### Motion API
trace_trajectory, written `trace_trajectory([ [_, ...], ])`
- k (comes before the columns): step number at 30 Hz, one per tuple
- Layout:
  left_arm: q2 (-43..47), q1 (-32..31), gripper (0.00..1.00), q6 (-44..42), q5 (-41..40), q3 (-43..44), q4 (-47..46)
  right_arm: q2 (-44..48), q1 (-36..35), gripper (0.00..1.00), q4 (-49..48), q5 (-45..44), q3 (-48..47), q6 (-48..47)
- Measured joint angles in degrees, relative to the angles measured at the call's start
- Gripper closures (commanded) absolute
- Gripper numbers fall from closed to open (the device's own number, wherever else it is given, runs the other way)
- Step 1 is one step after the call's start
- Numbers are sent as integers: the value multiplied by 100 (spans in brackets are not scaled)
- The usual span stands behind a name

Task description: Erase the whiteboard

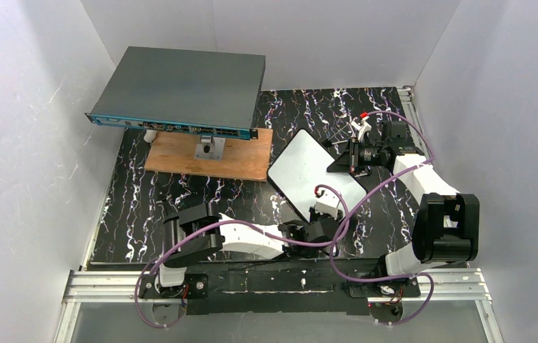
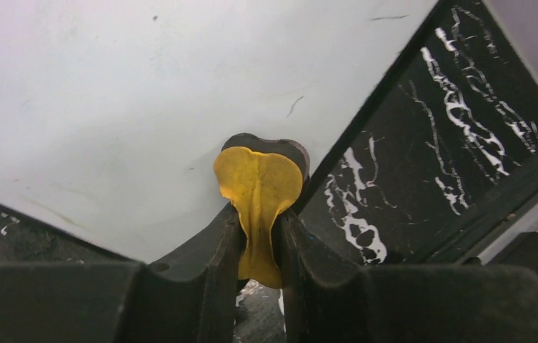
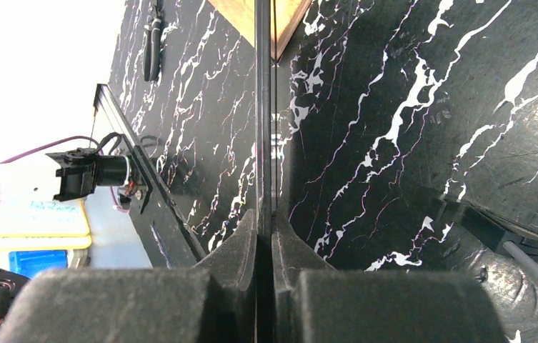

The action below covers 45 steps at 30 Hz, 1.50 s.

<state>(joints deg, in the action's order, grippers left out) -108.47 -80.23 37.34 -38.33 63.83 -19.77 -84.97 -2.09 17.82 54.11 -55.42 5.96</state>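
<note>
Both clenched: left claw pinches yellow cloth (touching whiteboard), right claw clamps whiteboard.

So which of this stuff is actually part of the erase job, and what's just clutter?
In the job:
- small white rectangular whiteboard, pinched at its edge by the right hand
- yellow soft wiper, clamped in the left hand, at the board's surface

Lying about:
- large grey flat box with blue front edge
- brown wooden plank
</note>
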Motion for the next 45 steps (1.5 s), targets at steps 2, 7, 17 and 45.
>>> trace_trajectory([
  [2,0,2,100,-81,59,0,-164,0,0,99,0,2,0,11],
  [7,2,55,100,-87,173,-181,-551,0,9,99,4,4,0,9],
  [17,142,474,100,1152,577,-1340,-1086,0,131,99,-275,2,2,55],
  [45,-247,667,100,221,2155,-68,-1222,2,256,99,-688,144,92,168],
])
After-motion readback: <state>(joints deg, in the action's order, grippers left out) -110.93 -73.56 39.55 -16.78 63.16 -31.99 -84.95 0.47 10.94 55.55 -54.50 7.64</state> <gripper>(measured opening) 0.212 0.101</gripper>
